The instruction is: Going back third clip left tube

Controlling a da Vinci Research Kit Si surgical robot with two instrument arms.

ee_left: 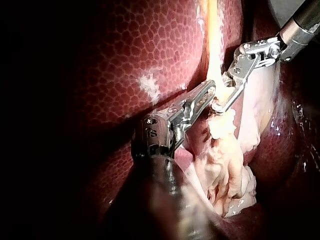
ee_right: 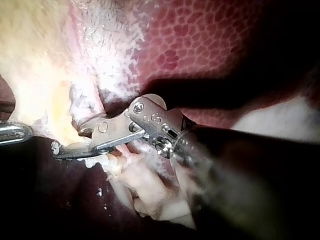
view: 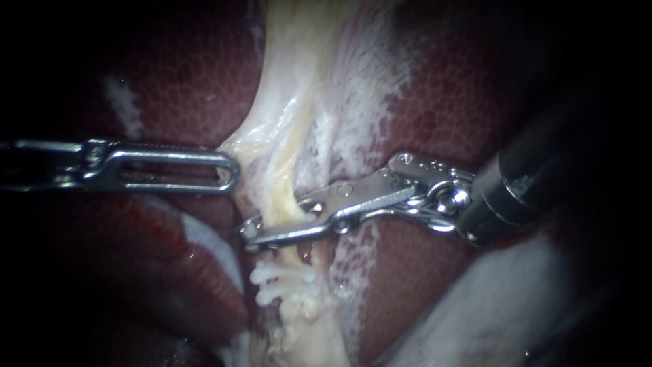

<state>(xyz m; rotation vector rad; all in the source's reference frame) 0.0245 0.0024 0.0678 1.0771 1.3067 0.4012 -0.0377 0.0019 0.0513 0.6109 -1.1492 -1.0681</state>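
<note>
Noting positions from the endoscope view first. Our left instrument [view: 231, 170], a steel shaft ending in long slotted jaws, comes in level from the left. Its jaws lie together on the left edge of the whitish, glistening tissue sheet [view: 326, 81], which tents toward the tip, so we log this as a grip on that edge. In the left wrist view the left instrument [ee_left: 210, 92] shows the same contact.

Our right instrument [view: 275, 219], a dark shaft with short hinged steel jaws, enters from the right. Its jaws stand apart, one on each side of the pale yellow, cord-like tube [view: 288, 170] that runs down the sheet. A gap shows between them, so we record them as open around the tube, with nothing clamped. The right wrist view agrees: the right instrument [ee_right: 67, 142] straddles yellowish tissue, and the left instrument [ee_right: 12, 134] sits just beside its tip.

The white, ridged plastic clips [view: 282, 282] sit across the tube, just below the right instrument's jaws in the endoscope view. We cannot settle their number, nor whether a clip lies inside the jaws.

The dark red, mottled liver [view: 170, 81] lies on both sides of the tissue sheet.
</note>
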